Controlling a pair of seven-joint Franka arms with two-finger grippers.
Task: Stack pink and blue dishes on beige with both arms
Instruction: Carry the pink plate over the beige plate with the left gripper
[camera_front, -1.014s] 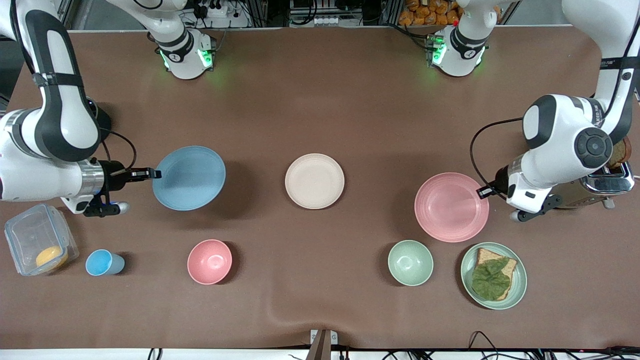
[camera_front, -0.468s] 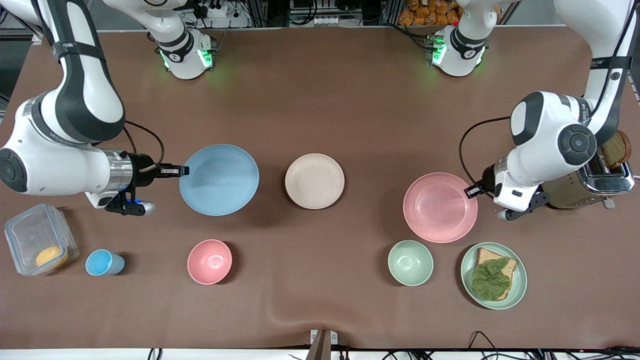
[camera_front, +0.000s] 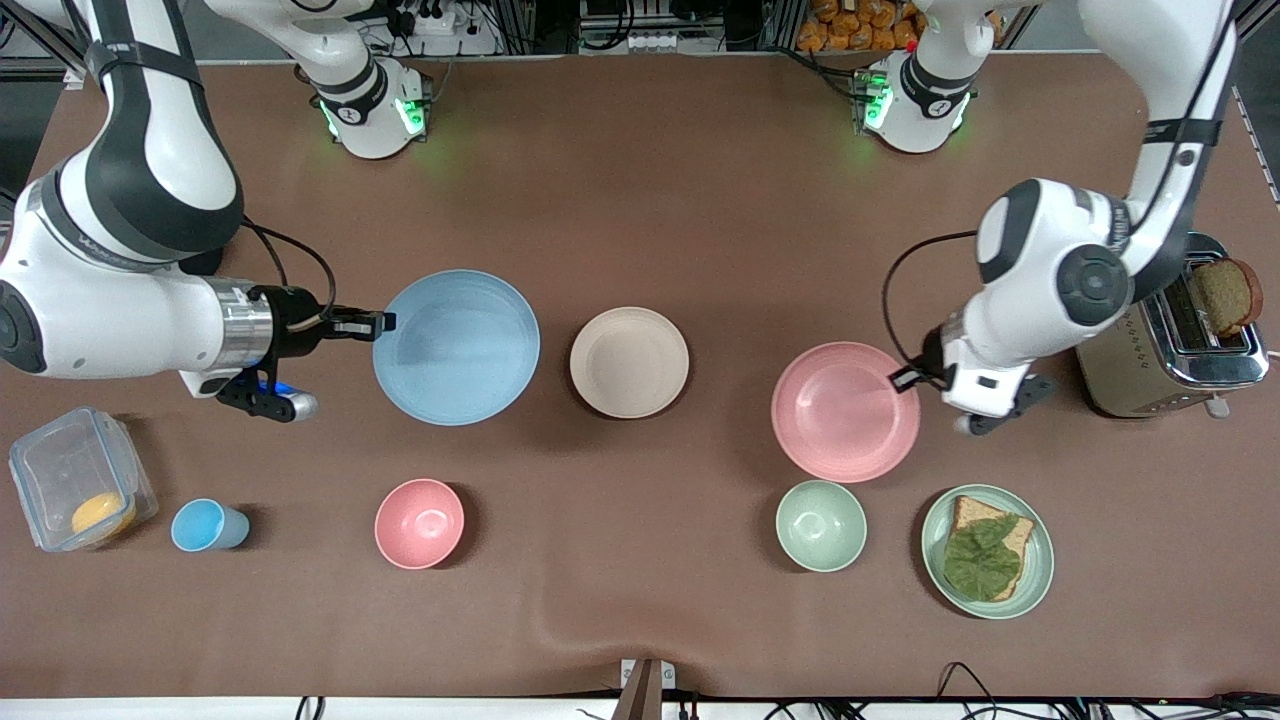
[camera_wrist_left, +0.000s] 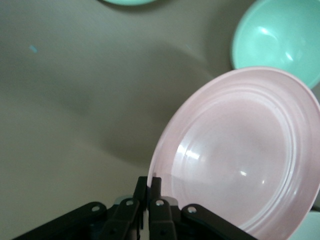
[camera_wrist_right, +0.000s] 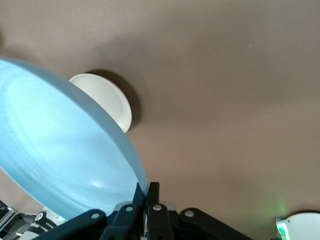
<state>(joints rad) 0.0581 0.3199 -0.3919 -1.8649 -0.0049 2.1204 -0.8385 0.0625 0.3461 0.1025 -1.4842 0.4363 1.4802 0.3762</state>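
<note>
From the front camera, you see the right gripper (camera_front: 378, 322) with its jaws pinching the rim of the blue plate (camera_front: 457, 347), holding it above the desk (camera_front: 640, 180) toward the right arm's end, just beside the beige plate (camera_front: 629, 361). The beige plate lies flat at the middle of the desk. The left gripper (camera_front: 903, 377) has its jaws pinching the rim of the pink plate (camera_front: 846, 411), which hangs over the desk toward the left arm's end, its edge overlapping the green bowl (camera_front: 821, 525) in this view. Nearer the camera you also find a pink bowl (camera_front: 420, 523), a blue cup (camera_front: 207, 526), a clear container (camera_front: 78, 490) and a green plate with toast and a leaf (camera_front: 988, 551). A toaster (camera_front: 1170, 340) stands at the left arm's end.

In the left wrist view, you see the left gripper (camera_wrist_left: 148, 187) pressed together on the edge of the pink plate (camera_wrist_left: 240, 155), which is tilted, with the green bowl (camera_wrist_left: 280, 37) past it.

In the right wrist view, the right gripper (camera_wrist_right: 146, 192) clamps the blue plate (camera_wrist_right: 65, 155) by its edge, the plate tilted, with the beige plate (camera_wrist_right: 105, 100) showing past its rim on the desk.
</note>
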